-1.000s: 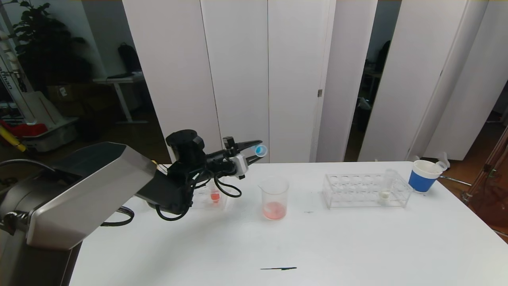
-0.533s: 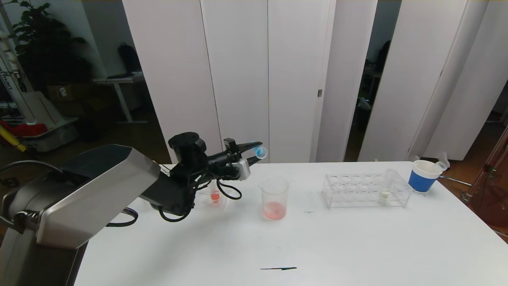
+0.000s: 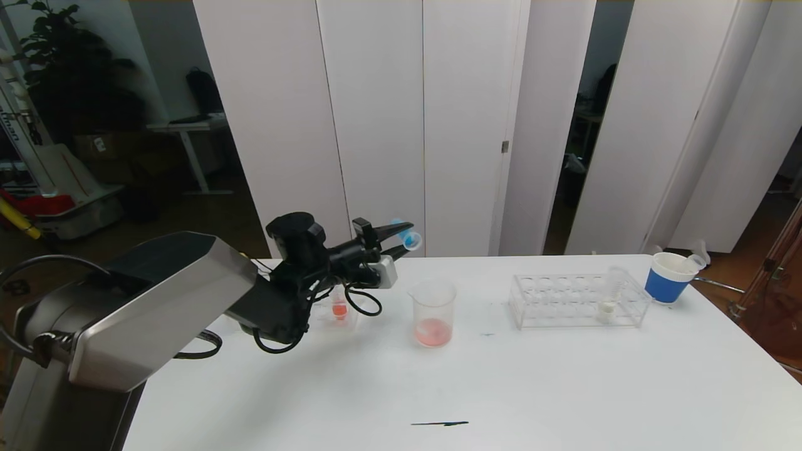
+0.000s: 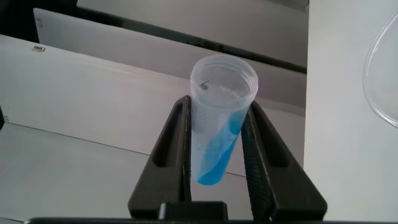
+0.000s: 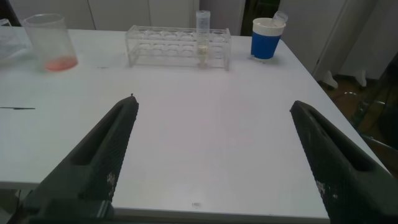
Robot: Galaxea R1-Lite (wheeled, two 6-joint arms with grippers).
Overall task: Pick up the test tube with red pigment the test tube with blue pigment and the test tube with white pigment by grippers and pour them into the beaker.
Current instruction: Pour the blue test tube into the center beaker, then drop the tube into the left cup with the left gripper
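Above, our left gripper [image 3: 406, 238] jaws clamp the blue tube [image 4: 219, 118] tilted short of the beaker [image 3: 432, 312]; pouring now risks spilling.

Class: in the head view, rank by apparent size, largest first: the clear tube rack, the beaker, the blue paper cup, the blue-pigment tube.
1. Clear tube rack
2. Beaker
3. Blue paper cup, though it stands farther back, so its true size is unsure
4. Test tube with blue pigment

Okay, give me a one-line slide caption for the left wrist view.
Left gripper shut on the tilted test tube with blue pigment, with the beaker rim at the frame's edge.
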